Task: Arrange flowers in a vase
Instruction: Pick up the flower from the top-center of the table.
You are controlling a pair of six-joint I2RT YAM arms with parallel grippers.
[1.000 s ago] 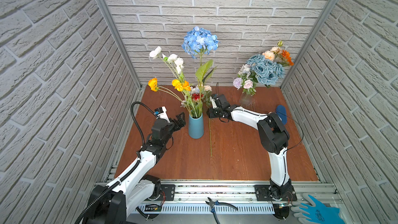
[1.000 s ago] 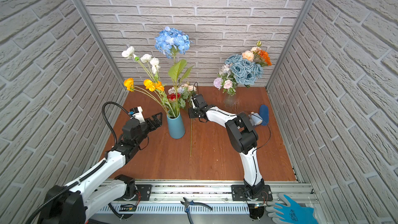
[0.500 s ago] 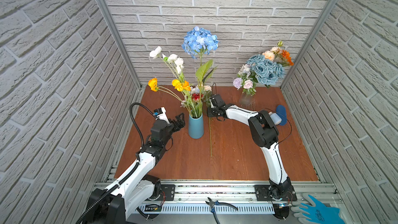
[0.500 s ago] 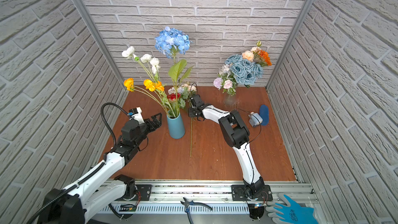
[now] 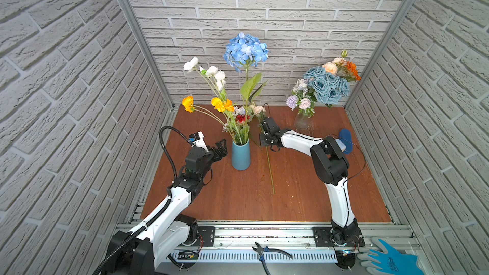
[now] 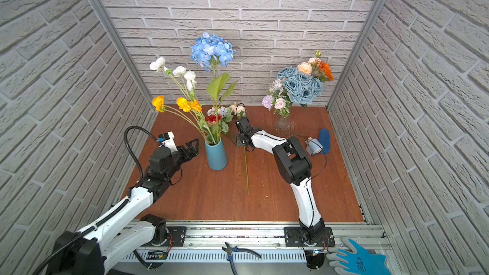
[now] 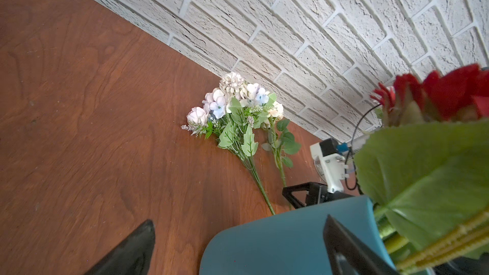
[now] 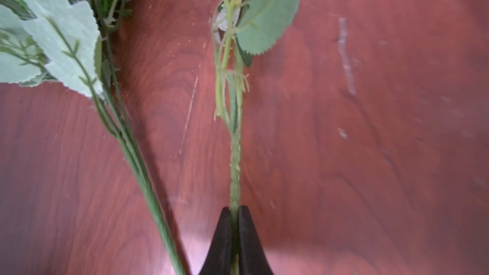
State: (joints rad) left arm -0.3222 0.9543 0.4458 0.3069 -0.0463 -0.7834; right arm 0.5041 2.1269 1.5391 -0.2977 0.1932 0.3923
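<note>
Right gripper: black tapered fingers pinched tight on a thin, thorny green stem lying along the wood-grain table. Its bloom, apparently a peach rose, lies beyond the tips. Lilac-white spray, with serrated leaves, just beside. Left gripper: jaws spread wide, empty. Just ahead stands a smooth, tapered teal vase of flowers.

The stem lies on the table just right of the vase.
</note>
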